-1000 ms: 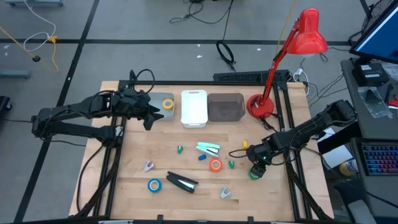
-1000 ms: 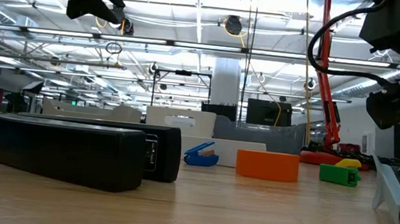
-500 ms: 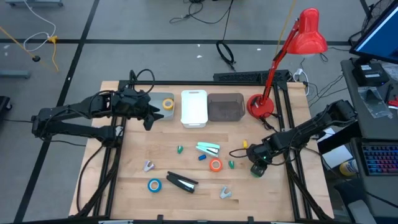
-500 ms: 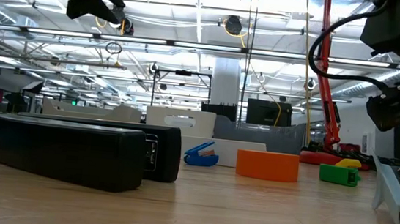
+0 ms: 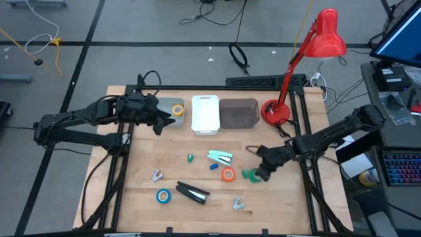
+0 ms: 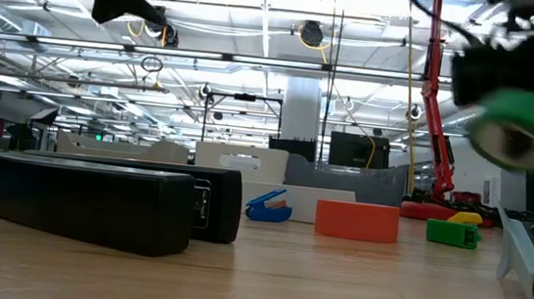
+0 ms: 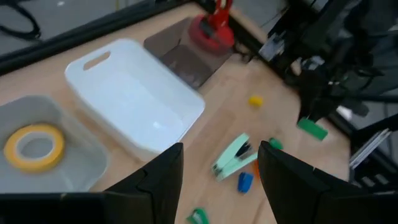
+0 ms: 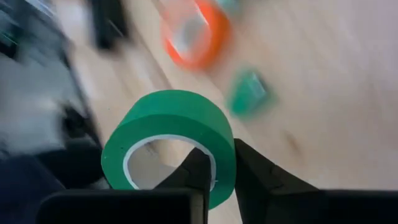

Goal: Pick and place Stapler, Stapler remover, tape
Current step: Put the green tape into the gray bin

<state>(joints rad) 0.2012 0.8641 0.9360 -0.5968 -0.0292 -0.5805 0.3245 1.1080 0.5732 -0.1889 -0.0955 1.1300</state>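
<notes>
one green tape [image 8: 168, 140] clamped in right tool [image 5: 262, 172], orange tape [image 5: 228, 174] beside, left tool [image 5: 160, 118] apart

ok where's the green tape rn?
The green tape is pinched in the right gripper, lifted off the table on its right side, just right of the orange tape.

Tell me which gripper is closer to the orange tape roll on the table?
The right gripper, carrying the green tape roll, is just beside the orange tape roll. The left gripper is far off, above the tray holding the yellow tape roll.
</notes>
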